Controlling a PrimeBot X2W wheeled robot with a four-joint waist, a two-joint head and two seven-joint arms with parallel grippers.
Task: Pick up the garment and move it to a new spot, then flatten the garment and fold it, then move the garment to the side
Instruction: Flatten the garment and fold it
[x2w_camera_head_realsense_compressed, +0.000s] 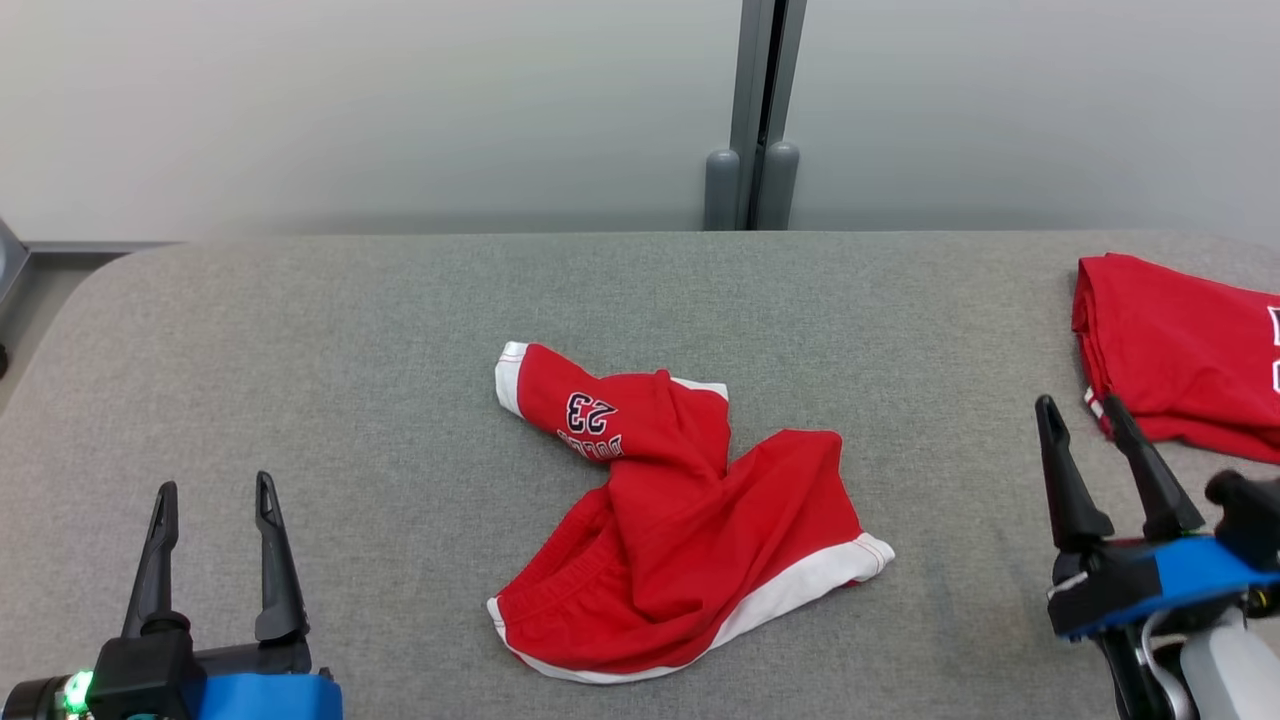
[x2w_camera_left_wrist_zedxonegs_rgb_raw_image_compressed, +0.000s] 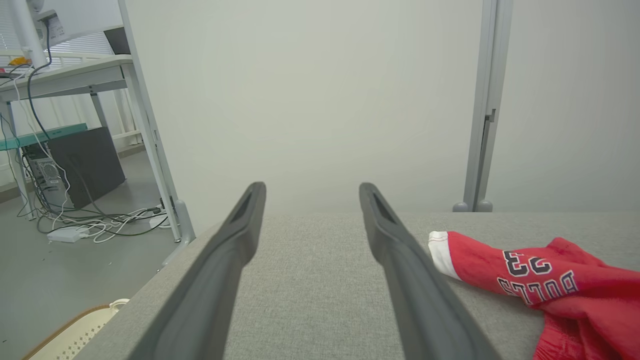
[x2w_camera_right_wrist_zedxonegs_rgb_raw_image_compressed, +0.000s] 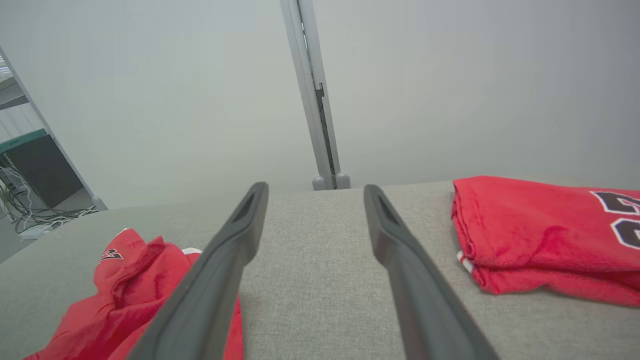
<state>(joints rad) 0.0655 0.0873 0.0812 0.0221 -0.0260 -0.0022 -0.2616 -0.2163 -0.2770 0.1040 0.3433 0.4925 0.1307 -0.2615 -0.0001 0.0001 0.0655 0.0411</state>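
A grey fabric-covered table (x2w_camera_head_realsense_compressed: 300, 330) is recorded. Crumpled red shorts (x2w_camera_head_realsense_compressed: 680, 530) are laid at its centre; a folded red garment (x2w_camera_head_realsense_compressed: 1180, 350) is placed at its right edge.

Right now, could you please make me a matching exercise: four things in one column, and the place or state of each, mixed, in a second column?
Things:
1. shorts
2. folded garment
3. left gripper
4. right gripper

Place or state:
A. open, at the lower left of the head view
B. crumpled, in the middle
C. open, beside the folded garment
D. lying flat at the far right edge

Pairs: 1-B, 2-D, 3-A, 4-C
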